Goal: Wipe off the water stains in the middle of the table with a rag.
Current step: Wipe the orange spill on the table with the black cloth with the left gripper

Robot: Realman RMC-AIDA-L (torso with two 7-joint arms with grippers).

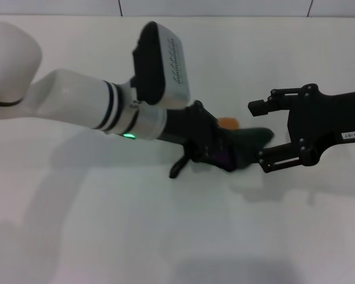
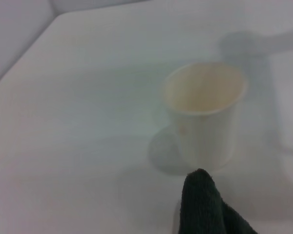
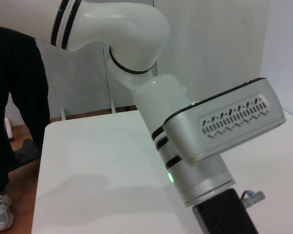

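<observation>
Soft, dark, nubbly rag (image 1: pixel 251 141) is pinched in the left end effector (image 1: pixel 216 151) and pressed onto the smooth, glossy white bench (image 1: pixel 136 225) at mid-bench. Only a small orange-brown edge of the water stains (image 1: pixel 228 123) is seen; the rest is hidden behind the arm. Right end effector (image 1: pixel 266 133) is held just beside the rag, fingers spread. A white paper cup (image 2: pixel 205 114) is blurred in the left wrist view.
</observation>
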